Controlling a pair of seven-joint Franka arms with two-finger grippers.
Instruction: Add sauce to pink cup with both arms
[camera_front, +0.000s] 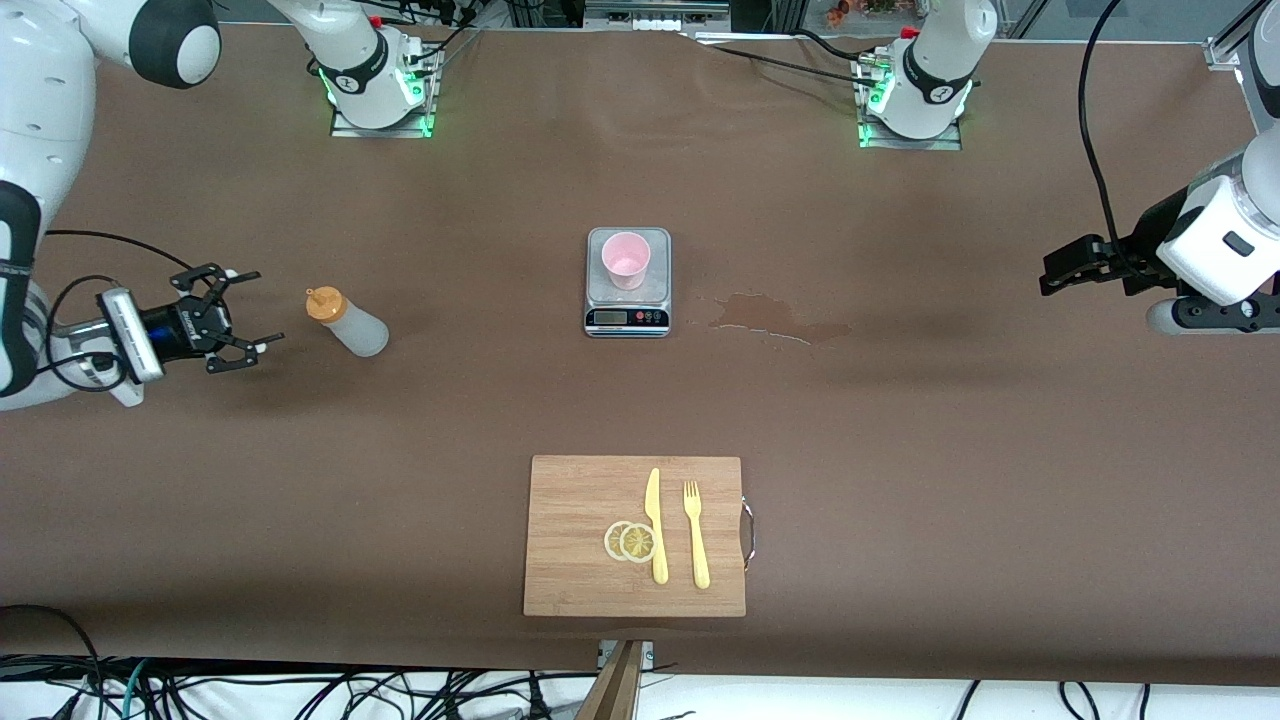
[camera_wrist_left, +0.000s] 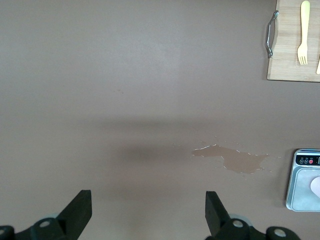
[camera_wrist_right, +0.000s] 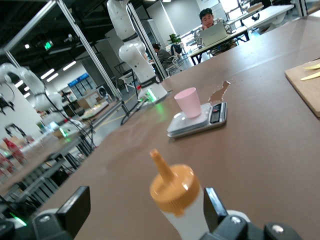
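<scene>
The sauce bottle (camera_front: 346, 321) stands upright on the brown table (camera_front: 900, 450), toward the right arm's end, its orange cap (camera_front: 323, 302) on top. Just beside it is the right end effector (camera_front: 238, 322), released, its fingers spread wide and level with the bottle but not touching it. From the right wrist the bottle (camera_wrist_right: 179, 205) sits between the two spread fingers (camera_wrist_right: 74, 209), with nothing clamped on it.

In the middle of the table the pink cup (camera_front: 626, 260) stands upright on a small grey kitchen scale (camera_front: 627, 312), well apart from the bottle. Beside the scale, toward the left arm's end, there is a pale patch (camera_front: 775, 318) on the table surface.

Nearer to the front camera than the scale lies a wooden cutting board (camera_front: 570, 540) with a metal handle (camera_front: 747, 532). On it are a yellow knife (camera_front: 655, 525), a yellow fork (camera_front: 695, 535) and two lemon slices (camera_front: 630, 541) touching the knife.

The left arm waits at its own end of the table. Its end effector (camera_front: 1062, 272) hangs above the table, released and holding nothing, with the fingers (camera_wrist_left: 80, 212) well apart in the left wrist view.
</scene>
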